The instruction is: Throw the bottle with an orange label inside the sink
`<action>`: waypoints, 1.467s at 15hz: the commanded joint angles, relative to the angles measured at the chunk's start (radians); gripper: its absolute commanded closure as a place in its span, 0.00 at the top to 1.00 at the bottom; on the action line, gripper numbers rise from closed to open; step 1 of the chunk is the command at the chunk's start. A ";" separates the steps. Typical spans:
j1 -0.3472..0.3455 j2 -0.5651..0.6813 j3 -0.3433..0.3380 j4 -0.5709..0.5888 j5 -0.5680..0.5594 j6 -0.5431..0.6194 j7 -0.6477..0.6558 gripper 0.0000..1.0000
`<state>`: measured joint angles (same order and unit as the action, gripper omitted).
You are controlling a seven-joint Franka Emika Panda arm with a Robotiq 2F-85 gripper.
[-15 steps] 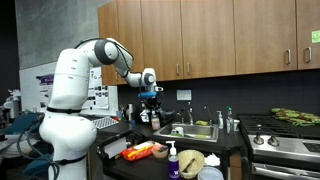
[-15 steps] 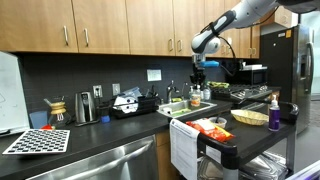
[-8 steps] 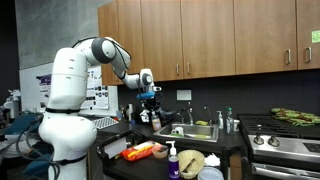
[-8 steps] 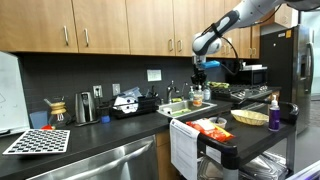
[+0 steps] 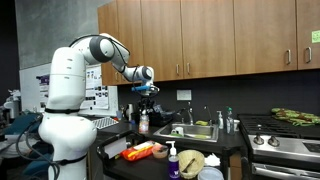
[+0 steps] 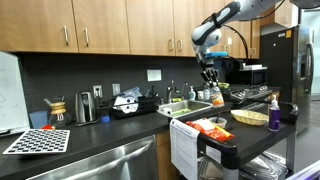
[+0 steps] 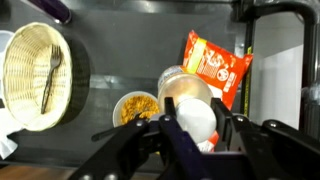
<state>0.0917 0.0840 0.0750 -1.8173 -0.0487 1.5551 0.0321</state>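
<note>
Gripper (image 7: 197, 128) is clamping the bottle with an orange label (image 7: 185, 90) between its fingers and holding it in the air, well clear of the dark worktop (image 7: 110, 40). Below it in the wrist view, an orange-red packet (image 7: 212, 62) and a bowl of food (image 7: 138, 105) are lying just beside each other, with a woven basket (image 7: 40, 75) further left; no basin is showing there. In an exterior view the sink (image 5: 185, 131) is sitting to the right of the hanging bottle, near it but not under it. By my reading, the grasp and lift are looking done. Carrying the bottle over the sink and letting it drop inside is remaining.
</note>
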 commanded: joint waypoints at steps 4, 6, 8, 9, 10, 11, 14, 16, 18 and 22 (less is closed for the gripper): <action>-0.016 0.042 -0.009 0.101 0.058 -0.102 0.012 0.14; -0.020 0.065 -0.012 0.120 0.071 -0.010 0.010 0.14; -0.014 0.096 -0.007 0.166 0.064 0.130 0.018 0.14; -0.005 0.114 -0.003 0.205 0.041 0.177 0.031 0.14; 0.010 0.155 0.003 0.306 0.013 0.181 0.045 0.14; 0.019 0.168 0.007 0.354 -0.015 0.204 0.039 0.14; 0.059 0.212 0.019 0.543 -0.118 0.202 -0.004 0.65; 0.083 0.252 0.026 0.666 -0.146 0.242 -0.009 0.75; 0.109 0.309 0.028 0.782 -0.168 0.311 0.002 0.88; 0.138 0.444 0.020 0.893 -0.189 0.590 0.052 1.00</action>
<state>0.2106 0.4021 0.1015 -1.0326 -0.2051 1.9856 0.0487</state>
